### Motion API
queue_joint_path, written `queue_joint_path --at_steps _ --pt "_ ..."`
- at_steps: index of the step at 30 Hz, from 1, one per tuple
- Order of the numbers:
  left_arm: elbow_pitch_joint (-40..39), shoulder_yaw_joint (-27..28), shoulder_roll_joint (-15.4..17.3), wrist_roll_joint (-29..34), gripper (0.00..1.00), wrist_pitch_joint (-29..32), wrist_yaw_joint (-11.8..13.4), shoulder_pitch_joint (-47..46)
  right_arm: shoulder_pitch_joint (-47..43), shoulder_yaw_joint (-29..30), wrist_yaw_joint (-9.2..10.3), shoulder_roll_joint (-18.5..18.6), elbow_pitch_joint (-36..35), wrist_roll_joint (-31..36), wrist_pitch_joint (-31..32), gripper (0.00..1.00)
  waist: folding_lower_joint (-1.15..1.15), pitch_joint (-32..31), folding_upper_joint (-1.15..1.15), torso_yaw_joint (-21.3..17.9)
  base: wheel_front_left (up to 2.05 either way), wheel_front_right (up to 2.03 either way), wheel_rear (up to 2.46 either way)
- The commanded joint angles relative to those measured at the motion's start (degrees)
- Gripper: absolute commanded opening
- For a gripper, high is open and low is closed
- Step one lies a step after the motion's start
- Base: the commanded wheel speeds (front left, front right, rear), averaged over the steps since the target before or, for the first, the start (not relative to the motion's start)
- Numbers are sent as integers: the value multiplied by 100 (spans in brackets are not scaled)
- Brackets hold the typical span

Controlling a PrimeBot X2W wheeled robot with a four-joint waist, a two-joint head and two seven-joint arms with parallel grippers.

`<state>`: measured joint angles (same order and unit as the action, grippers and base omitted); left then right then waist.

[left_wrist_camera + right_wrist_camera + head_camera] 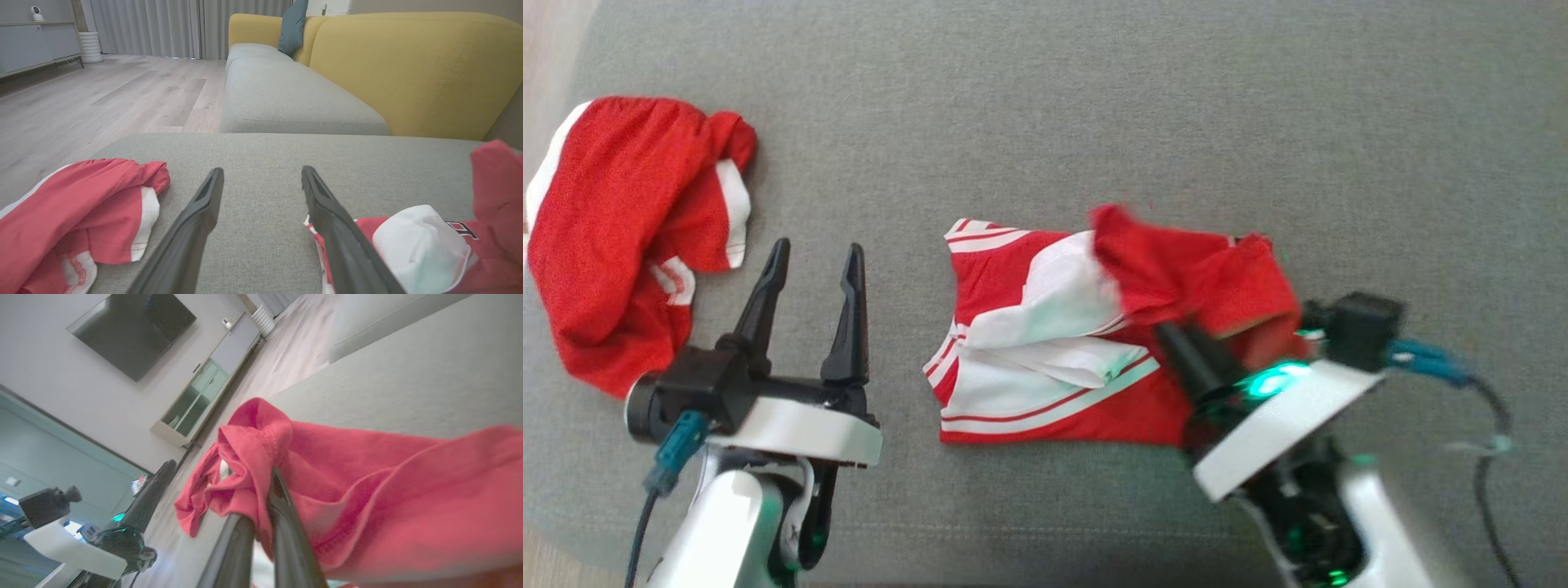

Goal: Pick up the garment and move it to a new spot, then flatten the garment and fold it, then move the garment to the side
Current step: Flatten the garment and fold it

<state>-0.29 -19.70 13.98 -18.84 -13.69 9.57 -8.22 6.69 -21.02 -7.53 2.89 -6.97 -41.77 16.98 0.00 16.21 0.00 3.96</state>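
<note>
The garment (1045, 359), a red shirt with white panels and stripes, lies crumpled in the middle of the grey cushion (1094, 106). My right gripper (1170, 333) is shut on a red fold at its right side, and that fold (1184, 261) is lifted and bunched over the fingers. In the right wrist view the red cloth (367, 490) drapes over the closed gripper (267, 479). My left gripper (817, 249) stands open to the garment's left, touching nothing. The left wrist view has the open gripper (262, 171) over bare cushion, with the garment (425, 245) to its right.
A second red and white garment (629, 237) lies bunched at the cushion's left edge, also in the left wrist view (73, 212). Beyond are a grey sofa seat (286, 94), yellow backrest (408, 69), teal pillow (292, 26) and wooden floor (102, 102).
</note>
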Motion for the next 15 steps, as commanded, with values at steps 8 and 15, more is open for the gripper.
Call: queue_joint_path --at_steps 8,15 --pt "-101 138 12 -69 100 -40 -37 -199 949 -1030 4 -1 984 -526 -1018 0 0 134 0 160 0 0 0" --pt "-48 98 -12 -66 100 -60 -60 -250 1504 -1342 4 -1 1795 -737 -1465 0 0 215 0 215 0 0 0"
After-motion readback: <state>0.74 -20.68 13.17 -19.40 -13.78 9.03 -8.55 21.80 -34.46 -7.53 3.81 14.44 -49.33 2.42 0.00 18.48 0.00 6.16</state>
